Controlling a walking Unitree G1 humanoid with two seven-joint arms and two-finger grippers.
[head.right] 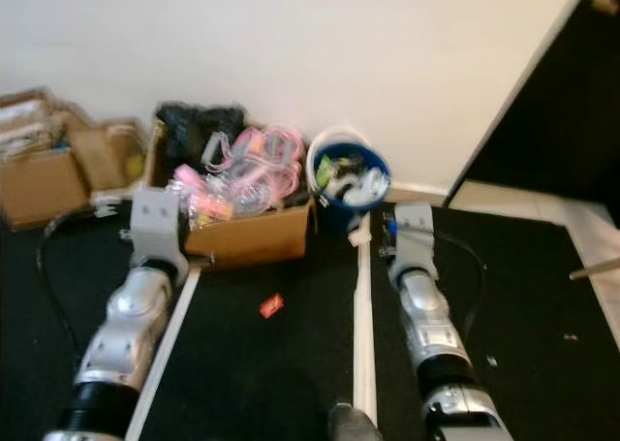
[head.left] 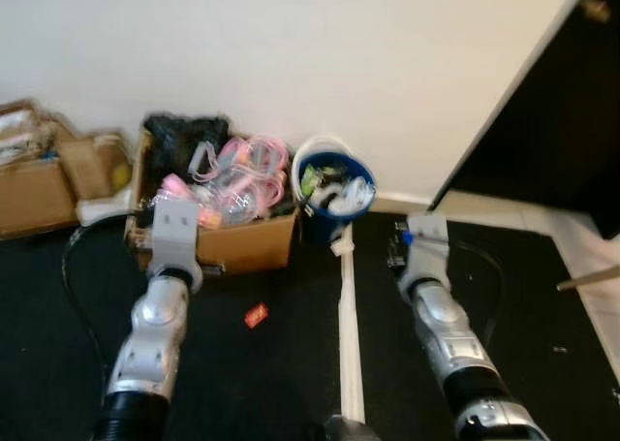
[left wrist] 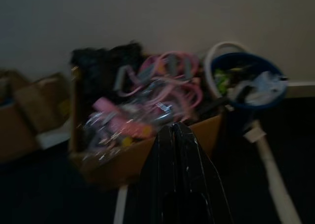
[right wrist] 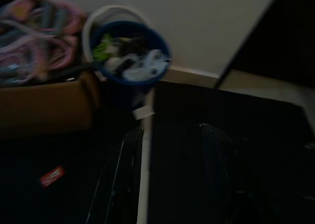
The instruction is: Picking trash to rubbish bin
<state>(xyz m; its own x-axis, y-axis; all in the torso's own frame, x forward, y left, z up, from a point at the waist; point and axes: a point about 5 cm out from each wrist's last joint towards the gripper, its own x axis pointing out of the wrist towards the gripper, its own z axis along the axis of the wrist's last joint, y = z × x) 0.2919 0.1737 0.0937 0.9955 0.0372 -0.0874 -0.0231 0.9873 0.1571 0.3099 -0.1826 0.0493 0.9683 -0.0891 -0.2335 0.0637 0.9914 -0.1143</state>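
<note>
So the blue bin sits on the floor against the white wall, already stuffed with bits of white and green trash, with a white hoop-like handle behind its rim. Just beside it on the robot's left is a cardboard box full of pink plastic stuff and something black at the back. More brown boxes sit further left, cut off by the frame edge.

A small red scrap lies on the dark floor in front of the cardboard box, between the two arms and touching nothing. Too small and blurry to say what it is, probably a wrapper.

The left gripper has its black fingers pressed together with nothing between them, pointing at the cardboard box. The right gripper is spread wide and empty, hanging over the floor short of the bin; its fingers are really dark and hard to make out. A white strip runs along the floor between the arms toward the bin.
</note>
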